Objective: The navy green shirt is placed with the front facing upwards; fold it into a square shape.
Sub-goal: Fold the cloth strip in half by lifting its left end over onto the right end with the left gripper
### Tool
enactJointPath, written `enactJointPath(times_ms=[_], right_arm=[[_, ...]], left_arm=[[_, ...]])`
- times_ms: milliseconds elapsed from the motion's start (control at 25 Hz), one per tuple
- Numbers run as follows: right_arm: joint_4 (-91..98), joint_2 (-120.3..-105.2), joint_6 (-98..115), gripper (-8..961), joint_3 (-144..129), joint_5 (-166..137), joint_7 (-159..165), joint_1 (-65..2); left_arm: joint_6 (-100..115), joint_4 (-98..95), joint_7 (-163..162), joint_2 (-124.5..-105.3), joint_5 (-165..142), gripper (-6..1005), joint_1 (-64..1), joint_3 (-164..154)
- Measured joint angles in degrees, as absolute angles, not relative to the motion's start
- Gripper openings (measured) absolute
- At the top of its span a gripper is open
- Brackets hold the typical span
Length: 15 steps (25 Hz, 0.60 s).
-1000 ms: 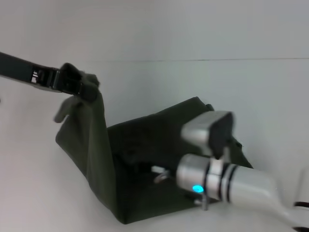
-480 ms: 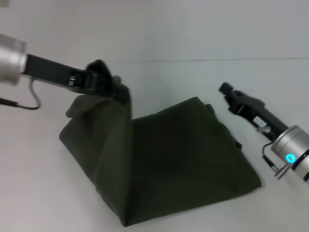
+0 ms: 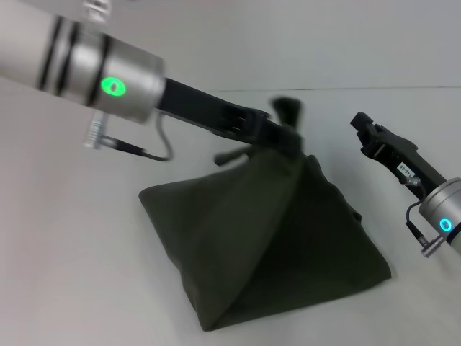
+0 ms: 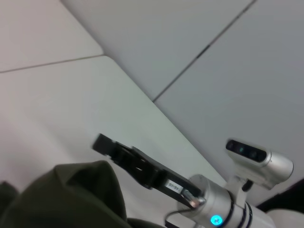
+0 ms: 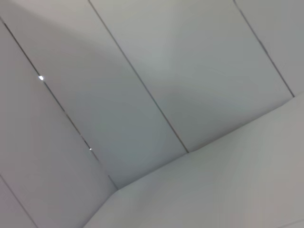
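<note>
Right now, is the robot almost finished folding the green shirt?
Partly. The navy green shirt already lies bunched into a smaller folded bundle on the table. The left pincer holds one edge lifted over it, mid-fold. The right pincer is off to the side, holding nothing. Laying that flap flat and squaring it remains.

head camera looks down; left wrist shares the shirt point(image 3: 274, 238); right faces walls.
</note>
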State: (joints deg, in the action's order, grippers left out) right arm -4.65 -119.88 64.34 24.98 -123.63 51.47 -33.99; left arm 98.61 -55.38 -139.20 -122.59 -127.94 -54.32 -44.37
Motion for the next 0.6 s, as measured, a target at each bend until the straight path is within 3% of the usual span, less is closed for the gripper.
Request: enactJointPath(times_ms=[120, 600], right_arm=[[-4.6, -119.82, 64.34, 34, 25.59, -123.6, 51.55, -33.99], [-3.92, -119.61, 64.66, 45, 28.75, -123.12, 52.3, -33.35]], left_arm=[[92.45, -50.79, -139.17, -124.16, -126.26, 40, -54.54, -52.54], [84.38, -33.94, -136.66, -124.45, -116.05, 41, -54.09, -61.43]])
